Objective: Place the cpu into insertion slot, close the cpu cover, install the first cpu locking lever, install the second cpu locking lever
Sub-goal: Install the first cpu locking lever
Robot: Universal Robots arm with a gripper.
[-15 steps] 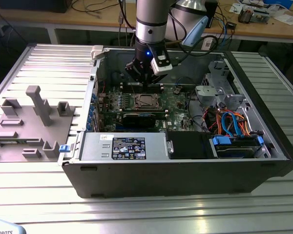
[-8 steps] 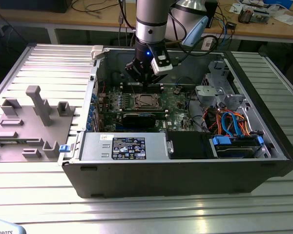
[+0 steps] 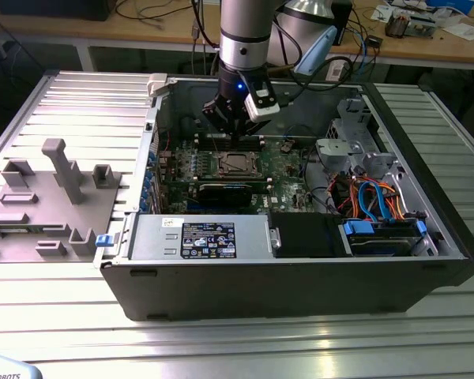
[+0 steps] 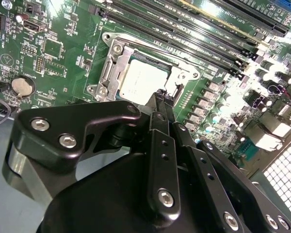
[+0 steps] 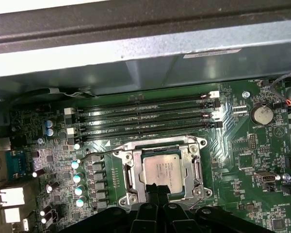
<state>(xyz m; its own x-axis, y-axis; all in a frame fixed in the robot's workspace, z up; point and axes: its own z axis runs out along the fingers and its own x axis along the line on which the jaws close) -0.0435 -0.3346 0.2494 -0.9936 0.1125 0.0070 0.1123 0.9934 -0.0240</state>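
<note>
The cpu (image 5: 162,170) lies flat in the insertion slot (image 5: 196,145) on the green circuit board (image 3: 288,162); its dull silver top also shows in the second wrist view (image 4: 138,82) and the exterior view (image 3: 235,163). The cpu cover (image 5: 131,172) lies down around the chip as a silvery frame (image 4: 111,68). A thin wire lever (image 5: 150,141) runs along the socket's far side. My gripper (image 4: 161,95) hangs just over the socket's edge, fingertips together with nothing between them; it also shows in the first wrist view (image 5: 157,188) and the exterior view (image 3: 234,133).
Long black memory slots (image 5: 145,114) run beside the socket, and a coin battery (image 5: 262,114) sits nearby. The case wall (image 5: 136,53) rises behind the board. A power supply (image 3: 197,237) and a cabled drive cage (image 3: 371,197) crowd the case. Grey fixtures (image 3: 55,189) stand at the exterior view's left.
</note>
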